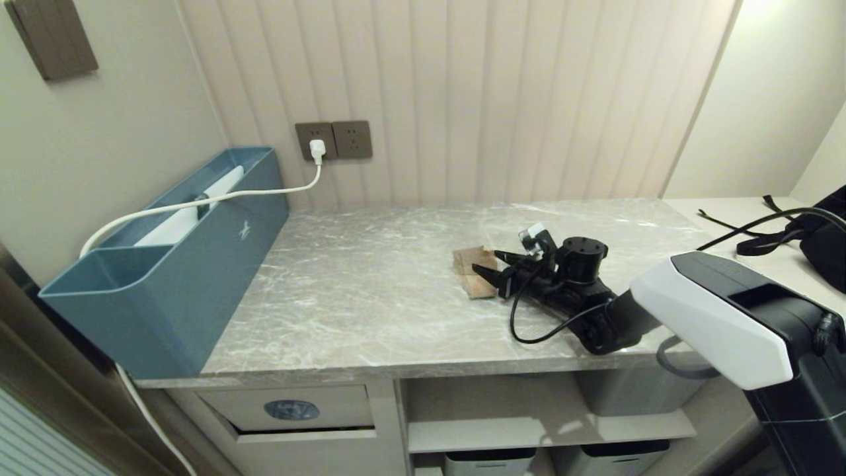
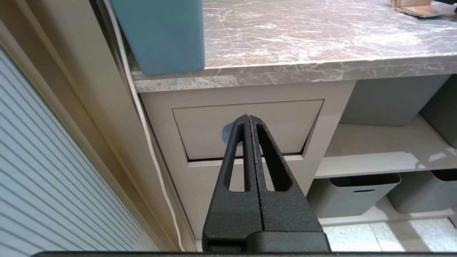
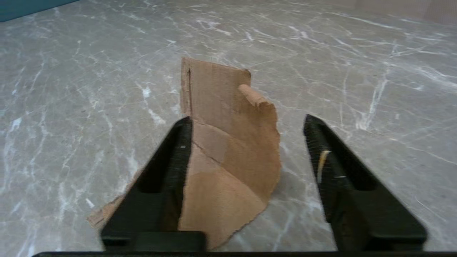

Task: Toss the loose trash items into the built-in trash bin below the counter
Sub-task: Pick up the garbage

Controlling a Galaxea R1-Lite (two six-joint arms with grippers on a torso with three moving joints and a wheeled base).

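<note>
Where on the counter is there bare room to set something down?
The counter is bare between the teal box and the cardboard scraps. It is crowded on the right, where the right claw straddles the scraps.

The counter point(image 1: 370, 291) was polished grey marble-patterned stone with white veins; the cardboard scraps point(image 3: 228, 150) were matt, torn-edged; the teal box point(image 1: 172, 277) looked smooth plastic.

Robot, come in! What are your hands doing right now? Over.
Right hand open around cardboard scrap on counter. Left hand shut, facing bin flap. Nothing in the way.
</note>
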